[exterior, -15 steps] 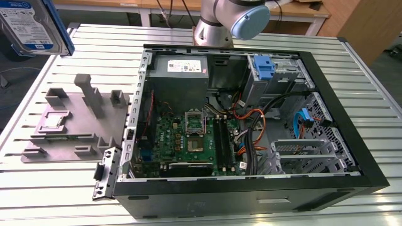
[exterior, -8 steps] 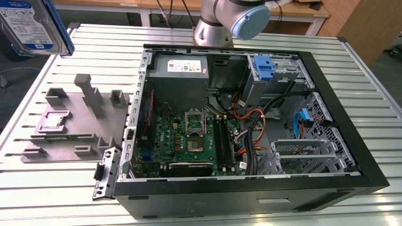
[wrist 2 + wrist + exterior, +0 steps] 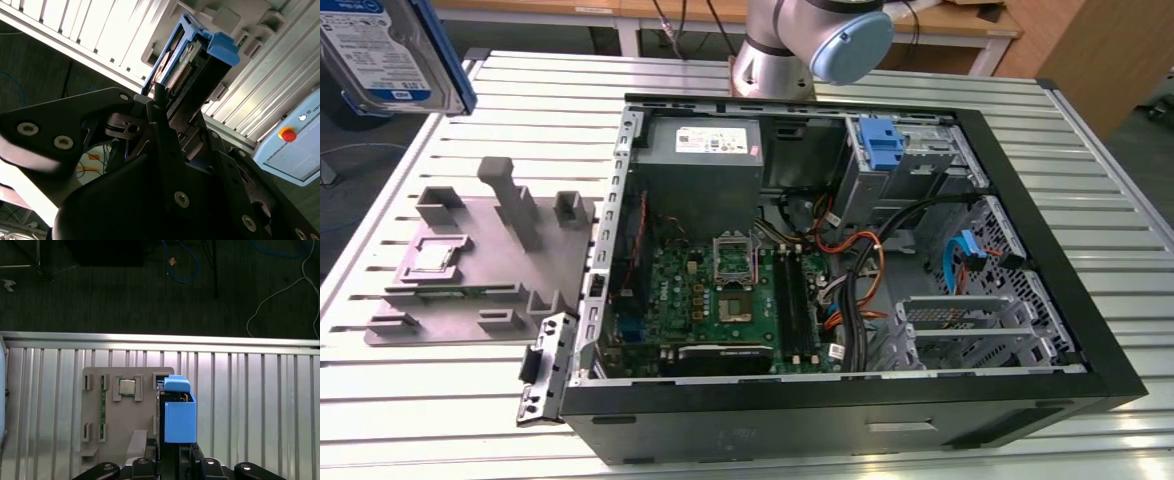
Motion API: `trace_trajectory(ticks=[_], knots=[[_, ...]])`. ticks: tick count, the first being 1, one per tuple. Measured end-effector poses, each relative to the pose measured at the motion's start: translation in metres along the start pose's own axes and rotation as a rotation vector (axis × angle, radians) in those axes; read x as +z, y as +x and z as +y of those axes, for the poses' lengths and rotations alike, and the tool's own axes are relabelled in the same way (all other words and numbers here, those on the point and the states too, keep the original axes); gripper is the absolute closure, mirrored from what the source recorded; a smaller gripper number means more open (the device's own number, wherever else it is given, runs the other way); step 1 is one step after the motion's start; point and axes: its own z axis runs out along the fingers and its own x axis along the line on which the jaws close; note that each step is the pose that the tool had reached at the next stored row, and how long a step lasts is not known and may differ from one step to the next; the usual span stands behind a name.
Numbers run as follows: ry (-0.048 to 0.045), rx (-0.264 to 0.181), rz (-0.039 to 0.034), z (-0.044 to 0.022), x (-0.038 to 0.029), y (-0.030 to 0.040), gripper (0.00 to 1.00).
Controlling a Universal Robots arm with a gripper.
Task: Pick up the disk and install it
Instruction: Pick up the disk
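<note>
As the jaws hold the disk [image 3: 179, 415] clamped between them, it hangs in the air clear of the desk [image 3: 250, 405], its blue rail end pointing away from the wrist. Beyond it, a grey fixture [image 3: 120, 415] carrying a chip [image 3: 126, 386] lies on the slatted desk. In the exterior view the disk [image 3: 380, 50] is high at the exterior view's left, well apart from the open case [image 3: 854, 410], with a blue bracket [image 3: 883, 145] at its far end.

Exterior view overhead, oblique — wrist views sharing fixture [image 3: 125, 415]
</note>
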Motion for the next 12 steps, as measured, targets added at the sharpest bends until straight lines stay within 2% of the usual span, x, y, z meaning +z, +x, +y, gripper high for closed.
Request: trace_trajectory(ticks=[7,12], knots=[[0.0,0.0,-0.0001,0.0002,-0.0054,-0.0002,0.65],[0.0,0.0,0.0,0.0003,-0.0057,-0.0002,0.65]])
